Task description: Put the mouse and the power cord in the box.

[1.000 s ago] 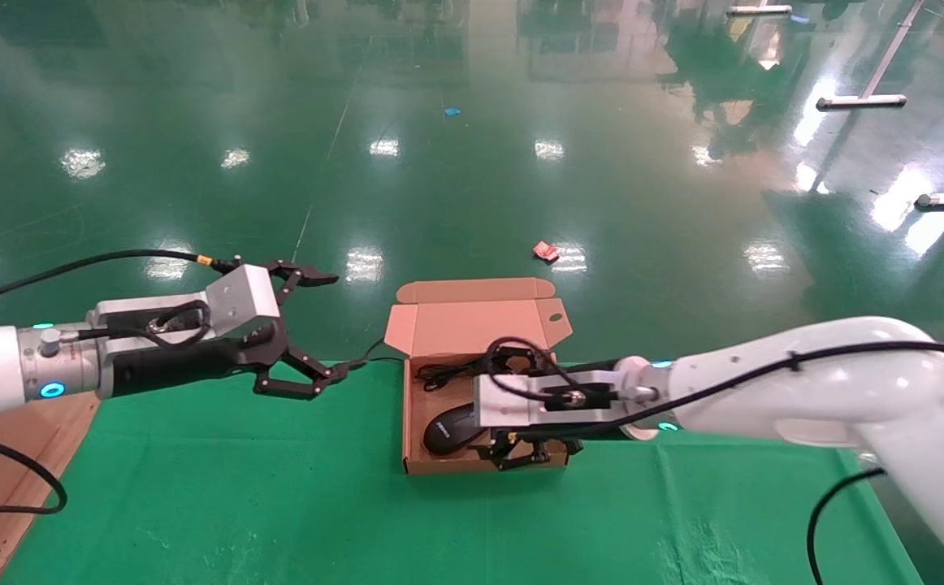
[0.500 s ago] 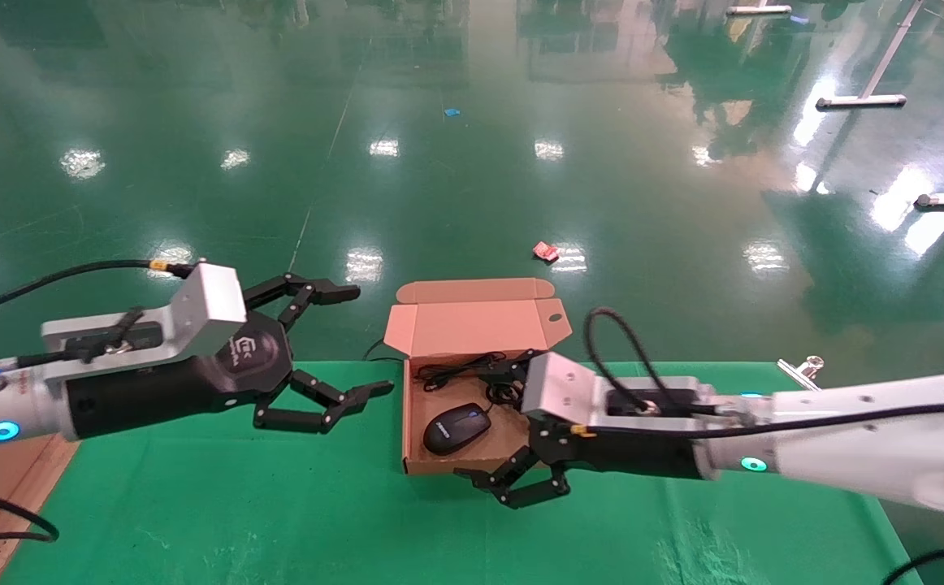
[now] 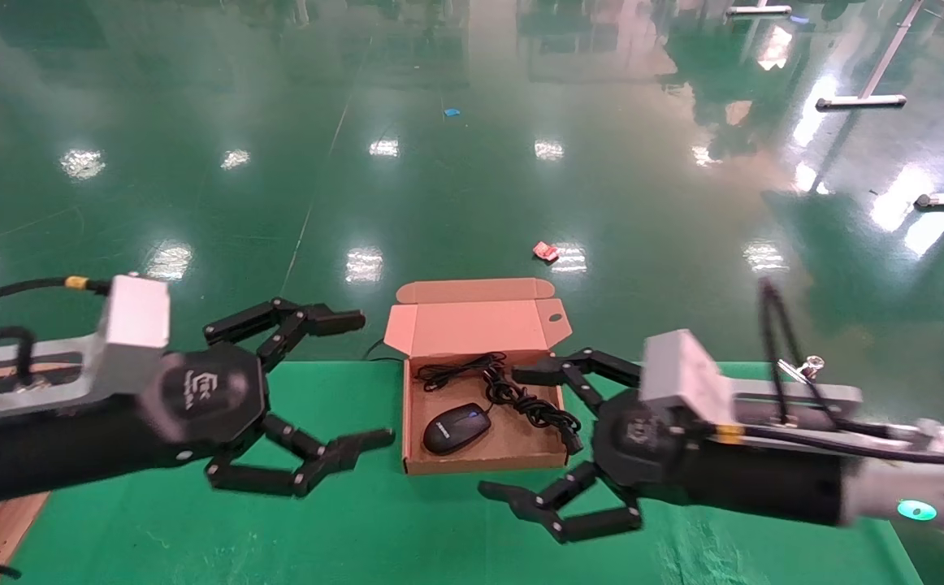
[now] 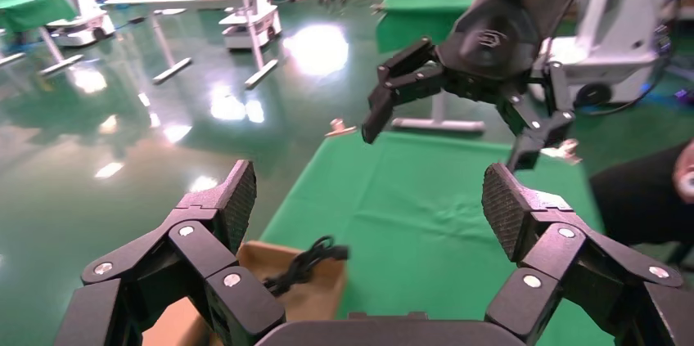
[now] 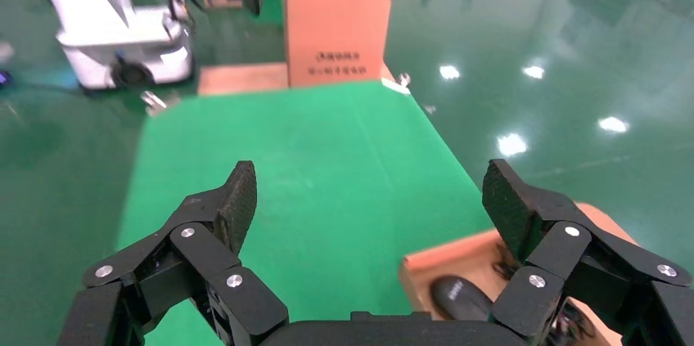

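Pincers both released: left pincer (image 3: 334, 382) at the shallow brown cardboard box's (image 3: 412, 424) nine o'clock, right pincer (image 3: 533, 431) at four; glossy black mouse (image 3: 456, 428) and coiled black power cord (image 3: 530, 405) lie inside.

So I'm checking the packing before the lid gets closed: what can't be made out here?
- Head view: whether the power cord and the mouse cable are tangled; both are thin and black.
- Left wrist view: the box is cut off by the left gripper and the edge.
- Right wrist view: the mouse is blurred.
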Controlling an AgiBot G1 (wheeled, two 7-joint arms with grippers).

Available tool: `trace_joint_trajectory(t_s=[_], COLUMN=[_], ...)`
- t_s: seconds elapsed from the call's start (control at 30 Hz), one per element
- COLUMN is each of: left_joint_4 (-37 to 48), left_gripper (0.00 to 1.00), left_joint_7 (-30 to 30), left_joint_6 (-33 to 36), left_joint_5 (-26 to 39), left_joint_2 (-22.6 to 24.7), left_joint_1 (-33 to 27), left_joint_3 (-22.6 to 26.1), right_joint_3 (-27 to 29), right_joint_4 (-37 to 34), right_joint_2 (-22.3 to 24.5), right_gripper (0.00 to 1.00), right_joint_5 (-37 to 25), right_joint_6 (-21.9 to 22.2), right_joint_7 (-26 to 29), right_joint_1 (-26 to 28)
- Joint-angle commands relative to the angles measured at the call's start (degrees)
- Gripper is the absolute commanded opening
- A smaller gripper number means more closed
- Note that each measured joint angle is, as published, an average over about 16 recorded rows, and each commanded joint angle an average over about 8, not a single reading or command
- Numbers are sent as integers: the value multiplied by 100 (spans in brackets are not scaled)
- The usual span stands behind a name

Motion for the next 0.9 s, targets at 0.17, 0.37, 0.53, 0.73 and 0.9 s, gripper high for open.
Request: trace_joint_trajectory(t_s=[0.17, 0.37, 0.53, 0.73, 0.9], left_joint_4=[-531, -1063, -1449, -1674, -1654], left_gripper=[100, 100, 100, 100, 100], left_joint_7=[-504, -1009, -1373, -1536, -1514], left_joint_6=[283, 567, 772, 889, 885], left_joint_5=[-116, -232, -315, -365, -369], left_joint_2=[-199, -399, -543, -625, -622], left_joint_1=[363, 727, 988, 1136, 1130], left_joint_3=[-441, -883, -1204, -1396, -1385], right_joint_3=[524, 1048, 1422, 1622, 1605], right_joint_4=[450, 901, 1221, 1389, 1377], right_joint_2=[437, 875, 1185, 1344, 1332], right_gripper=[100, 100, 100, 100, 100], right_joint_5=[446, 892, 1209, 1380, 1371], right_joint_6=[-427, -854, -1157, -1316, -1303], right_joint_7=[379, 758, 1019, 1117, 1108], right_joint_1=[-359, -718, -971, -1103, -1099])
